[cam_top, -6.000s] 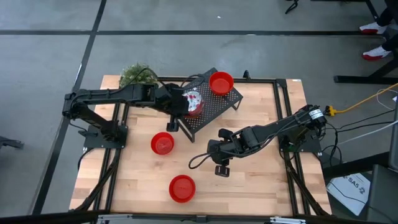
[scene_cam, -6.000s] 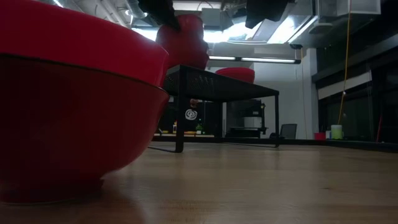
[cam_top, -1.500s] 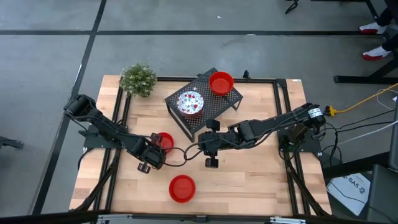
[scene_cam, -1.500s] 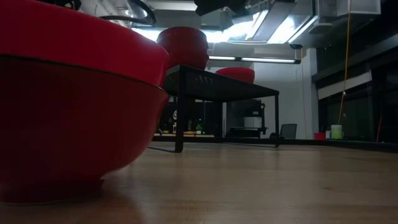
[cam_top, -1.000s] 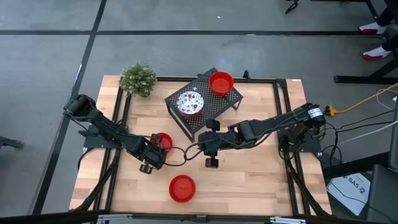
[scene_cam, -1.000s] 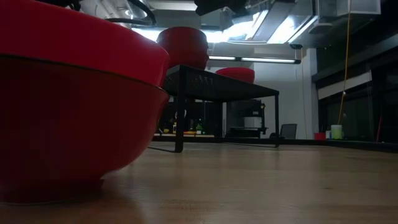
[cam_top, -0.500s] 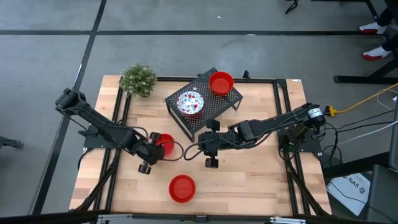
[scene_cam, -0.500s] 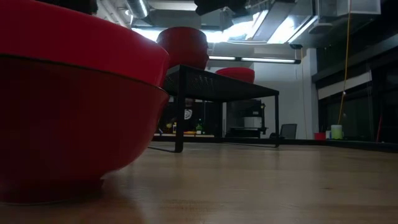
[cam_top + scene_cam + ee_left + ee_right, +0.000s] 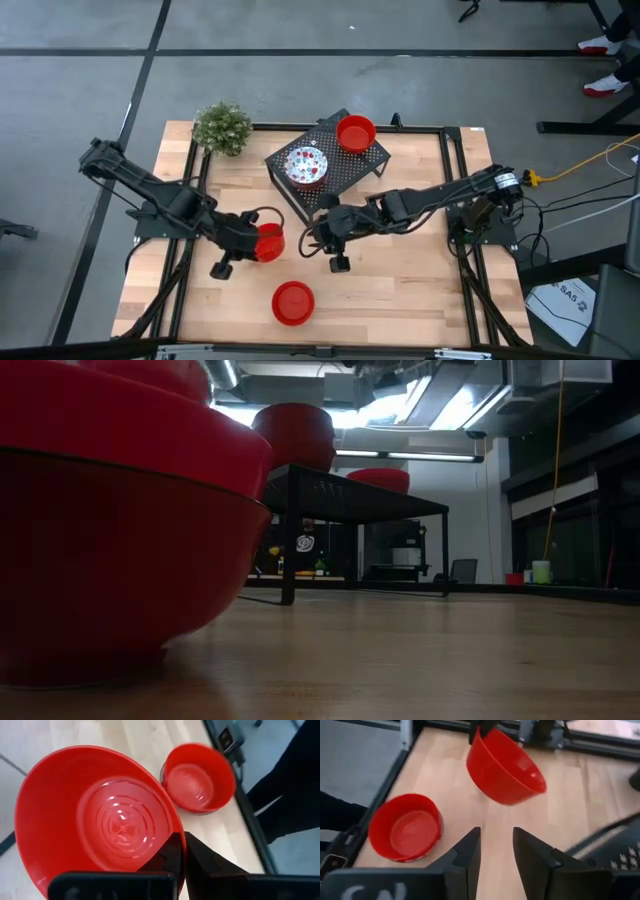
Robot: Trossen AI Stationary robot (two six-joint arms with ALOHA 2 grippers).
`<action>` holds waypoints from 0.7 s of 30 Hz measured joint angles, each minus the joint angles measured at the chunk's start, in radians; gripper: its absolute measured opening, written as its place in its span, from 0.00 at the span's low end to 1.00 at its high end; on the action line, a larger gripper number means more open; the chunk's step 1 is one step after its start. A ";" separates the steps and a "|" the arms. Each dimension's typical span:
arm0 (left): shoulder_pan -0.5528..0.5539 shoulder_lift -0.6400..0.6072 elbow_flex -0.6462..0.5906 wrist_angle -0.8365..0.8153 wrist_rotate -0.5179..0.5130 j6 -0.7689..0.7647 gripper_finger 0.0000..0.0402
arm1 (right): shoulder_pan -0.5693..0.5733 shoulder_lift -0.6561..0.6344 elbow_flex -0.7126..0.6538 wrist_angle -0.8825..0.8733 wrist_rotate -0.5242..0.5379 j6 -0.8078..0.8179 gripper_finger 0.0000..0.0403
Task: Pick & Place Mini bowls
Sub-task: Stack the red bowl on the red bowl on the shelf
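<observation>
My left gripper (image 9: 252,238) is shut on a plain red mini bowl (image 9: 269,241), which hangs above the table's middle left. It shows tilted in the right wrist view (image 9: 502,767). A second red bowl (image 9: 292,302) rests base-down on the wood near the near edge and fills the low view (image 9: 120,530). On the black mesh rack (image 9: 345,170) stand a white floral bowl (image 9: 306,166) and another red bowl (image 9: 355,132). My right gripper (image 9: 325,232) hovers open just right of the held bowl, touching nothing. My left gripper (image 9: 179,847) pinches the red bowl's rim (image 9: 176,827), with one finger inside the hollow and one outside. It comes from the table's left, slanting steeply down. The bowl is lifted clear of the table and tilted, its opening turned toward the left arm.
A small green potted plant (image 9: 222,127) stands at the far left corner. Black frame rails (image 9: 455,200) run along the table's sides. Bare wood lies between the rack and the near edge, right of the resting bowl.
My left gripper has taken the red bowl up off the table, carrying it slightly right and toward the near edge. The bowl has tipped from flat to tilted. My right gripper has shifted a little left, toward the bowl.
</observation>
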 joint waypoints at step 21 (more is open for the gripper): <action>0.094 0.014 0.070 0.264 0.240 0.080 0.01 | -0.039 0.001 0.000 0.185 -0.201 -0.137 0.64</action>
